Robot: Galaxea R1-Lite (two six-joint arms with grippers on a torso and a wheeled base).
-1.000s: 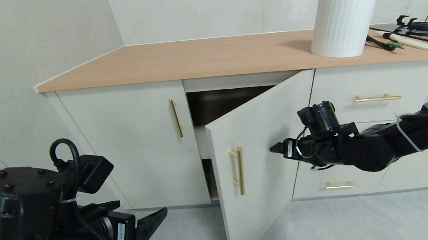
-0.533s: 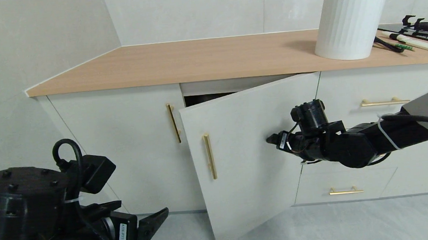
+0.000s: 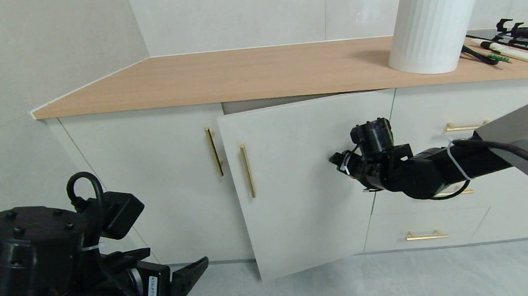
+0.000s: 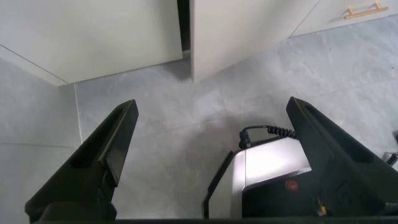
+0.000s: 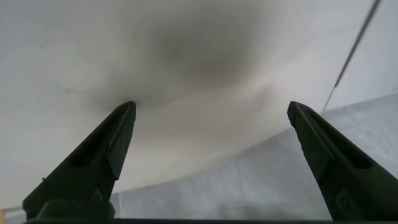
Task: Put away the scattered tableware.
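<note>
While pressed against the cabinet door (image 3: 303, 182), right gripper (image 3: 337, 160): jaws wide apart, nothing held;
left gripper (image 4: 211, 112): spread too, low near floor;
tableware (image 3: 499, 53): far right on counter (image 3: 240, 73); probably light, stiff, slippery; best gripped mid-handle

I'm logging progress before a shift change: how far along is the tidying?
Done: unclear, since the cabinet door is nearly shut and hides its inside. In hand: the right gripper, open, sits against the door's face; the left gripper hangs low, open, empty. Left: utensils lie on the countertop beside the white container.
</note>
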